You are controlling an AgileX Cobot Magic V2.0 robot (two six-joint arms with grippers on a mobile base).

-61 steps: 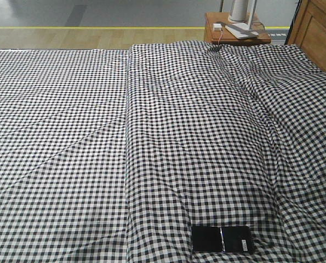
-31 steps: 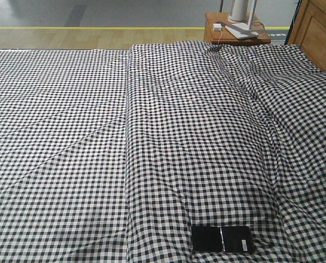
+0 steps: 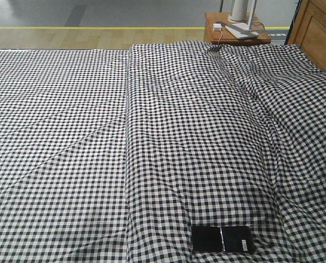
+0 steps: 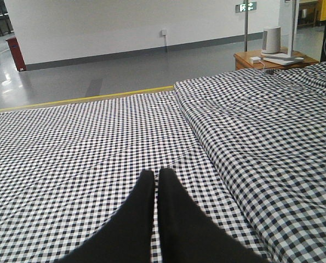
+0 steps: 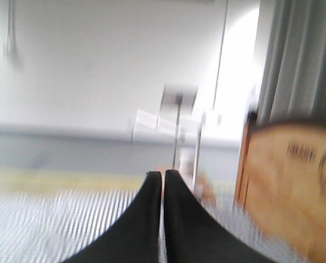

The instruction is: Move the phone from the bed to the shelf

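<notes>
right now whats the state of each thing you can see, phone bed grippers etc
phone: lying flat on the bed near its front edge, not held
bed: covered in check cloth, creased, folds on the right of the front view
left gripper: shut, empty, above the bed
right gripper: shut, empty; its view is blurred
bedside table: upright beyond the bed, small things on top

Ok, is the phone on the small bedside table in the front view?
No, the phone lies flat on the bed, near the picture's bottom edge.
</notes>
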